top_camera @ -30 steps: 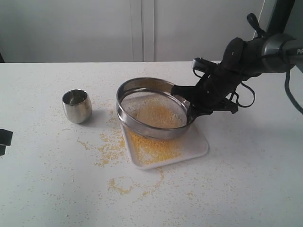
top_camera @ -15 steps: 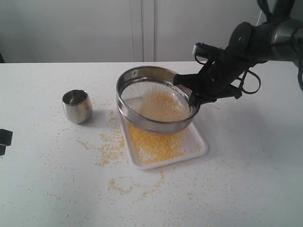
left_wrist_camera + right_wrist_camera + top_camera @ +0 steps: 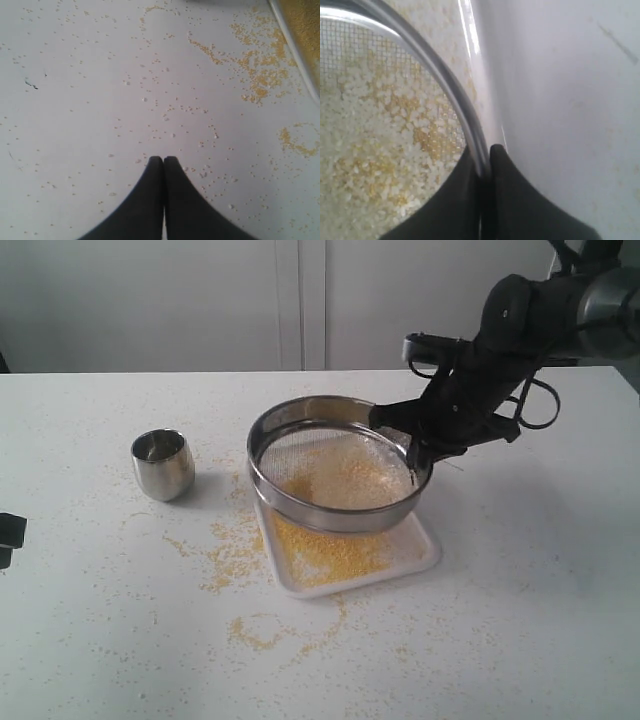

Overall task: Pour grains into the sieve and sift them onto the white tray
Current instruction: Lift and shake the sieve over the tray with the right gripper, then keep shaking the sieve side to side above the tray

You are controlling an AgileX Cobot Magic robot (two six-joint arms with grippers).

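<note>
While the exterior view shows the sieve (image 3: 320, 510) whole, lifted over the white tray (image 3: 422, 546) near the middle of the counter, only your right wrist view shows the grip. There the right gripper (image 3: 482, 155) has its jaws clamped on the steel ring, one finger inside and one outside. That view also separates the grains (image 3: 380, 145) on the mesh: pale coarse bits with patches of yellow. The exterior view gives you only a pale yellowish layer.

Your left wrist view shows the left gripper (image 3: 163, 162) with jaws pressed together and nothing between them. It is over bare counter dotted with spilled grains (image 3: 260, 75).

A small steel cup (image 3: 162, 464) stands upright toward the left edge, well apart from the sieve. Spilled meal lies between the cup and the tray and on toward the front edge. The sieve hides the back of the tray, and fine yellow meal covers the part you can see.

The sieve opens upward, close to level. Being round, it has no long axis.
</note>
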